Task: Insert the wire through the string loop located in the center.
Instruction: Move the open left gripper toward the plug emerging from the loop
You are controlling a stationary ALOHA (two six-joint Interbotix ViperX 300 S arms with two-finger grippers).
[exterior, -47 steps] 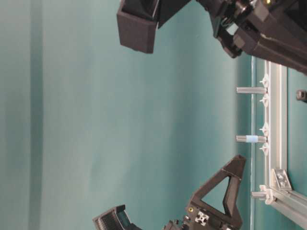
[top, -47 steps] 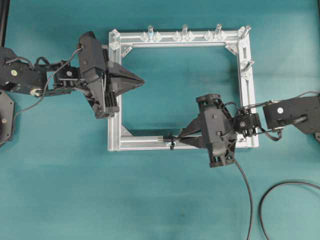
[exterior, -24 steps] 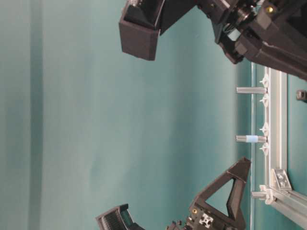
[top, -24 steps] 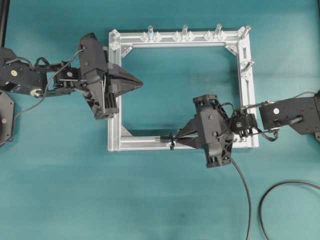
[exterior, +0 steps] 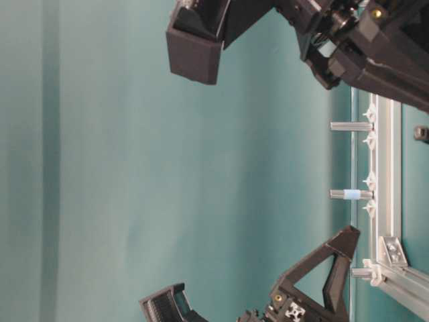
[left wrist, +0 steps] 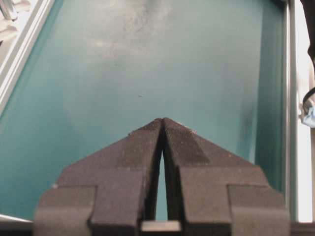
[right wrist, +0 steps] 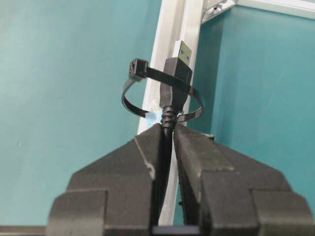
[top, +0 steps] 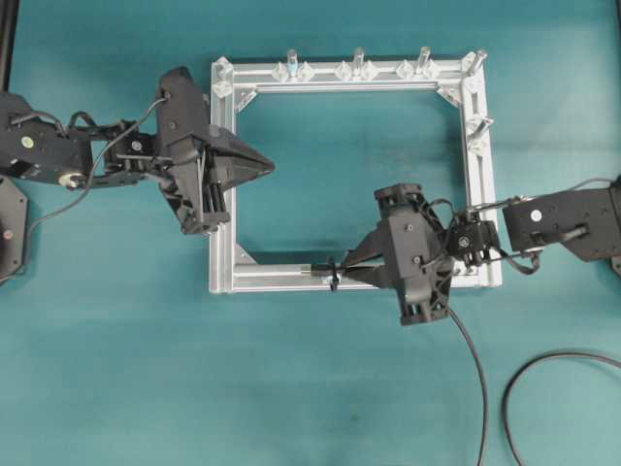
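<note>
Black and empty, the left hand (top: 262,165) is clenched and hovers inside the aluminium frame (top: 349,74), probably parked clear of the work. On the frame's near rail, the plug of the wire (right wrist: 176,73) sits inside the string loop (right wrist: 142,105), lying along the rail with its silver tip leftward in the overhead view. The right hand (right wrist: 166,135) grasps the wire just behind the plug, likely to steer it straight.

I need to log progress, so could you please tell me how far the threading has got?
Done: the right hand grips the wire just behind its plug, whose tip already pokes through the string loop. In hand: holding it still in the loop. Left: pulling more through; the left hand, shut and empty, waits apart.
</note>
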